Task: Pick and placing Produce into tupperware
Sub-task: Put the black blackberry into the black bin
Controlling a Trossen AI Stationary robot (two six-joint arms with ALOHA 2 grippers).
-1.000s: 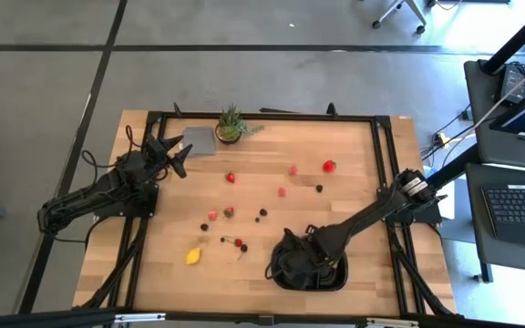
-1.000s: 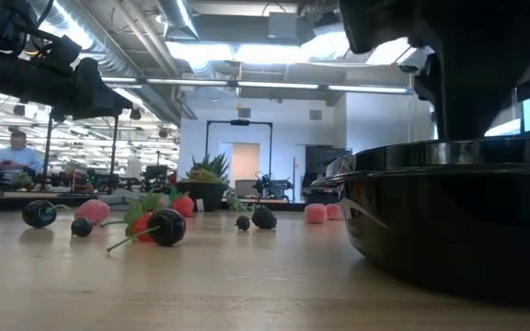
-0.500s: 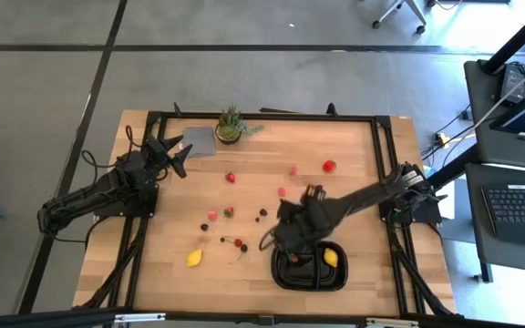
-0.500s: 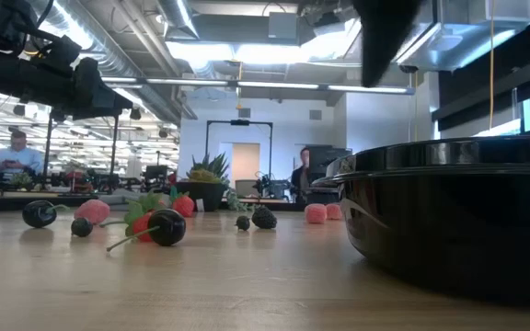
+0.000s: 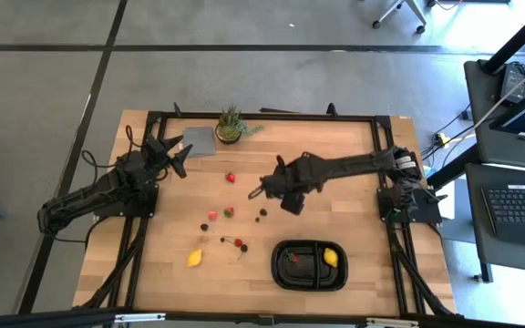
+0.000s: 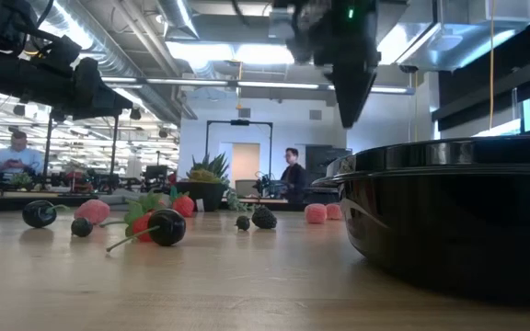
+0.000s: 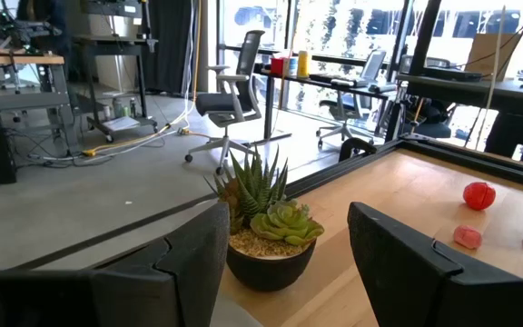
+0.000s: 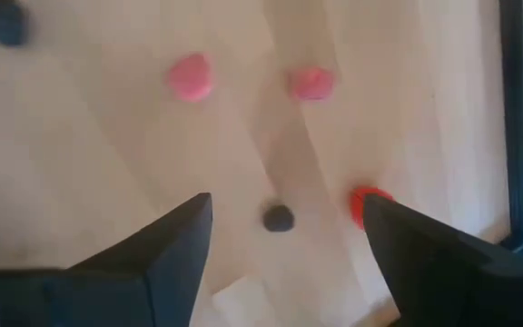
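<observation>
Counting the fruit from the high view: one lemon (image 5: 194,258) sat loose on the table (image 5: 354,146) near the front left, and a second lemon (image 5: 331,258) was already in the tray (image 5: 281,273) next to something small and red. Loose strawberries I could make out were two, one (image 5: 231,178) toward the back and one (image 5: 229,212) mid-table. There was also a pink bit (image 5: 212,216) just beside that second strawberry and a pair of cherries (image 5: 239,244) in front of it, plus a couple of dark specks near the middle too small to call.

The right gripper (image 5: 261,190) was stretched out across the middle of the table, well away from the tray, fingers spread apart with nothing between them. Its wrist view looked straight down on two pink bits (image 8: 189,76), two dark pieces (image 8: 278,218) and a strawberry (image 8: 367,205).

The left gripper (image 5: 179,157) waited at the back left by the potted plant (image 5: 231,126), fingers also apart and empty.

The tray was black, oval-cornered, with shallow sections, sitting at the front right.
</observation>
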